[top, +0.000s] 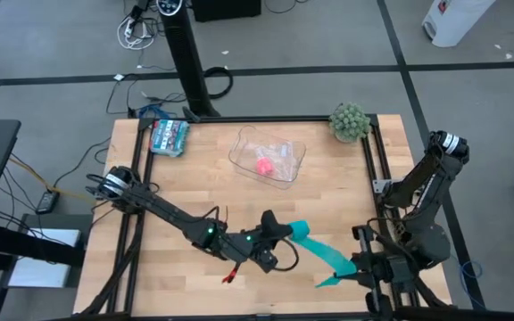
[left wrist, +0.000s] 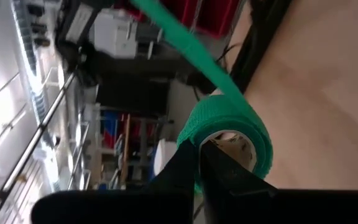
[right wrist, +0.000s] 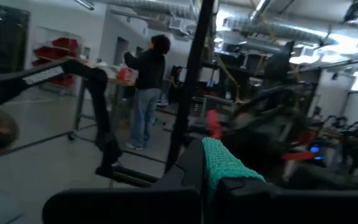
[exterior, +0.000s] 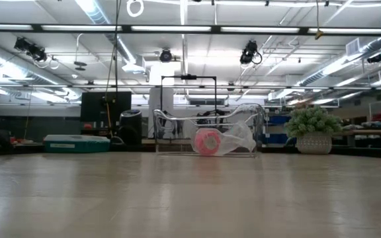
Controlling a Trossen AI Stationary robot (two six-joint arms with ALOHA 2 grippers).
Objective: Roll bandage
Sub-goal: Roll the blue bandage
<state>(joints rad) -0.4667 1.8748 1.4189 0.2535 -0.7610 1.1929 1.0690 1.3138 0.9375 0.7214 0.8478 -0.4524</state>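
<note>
Grey floor (top: 471, 89), ceiling strip lights (exterior: 177, 28), perhaps shelving (left wrist: 120, 134)

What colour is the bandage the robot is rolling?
Teal-green. The bandage shows best in the left wrist view.

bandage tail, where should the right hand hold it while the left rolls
Just short of its free end, as the right hand does now, coming from the table's right edge. The bandage runs as a flat strip from the roll on the left hand, so a pinch there keeps it stretched.
</note>
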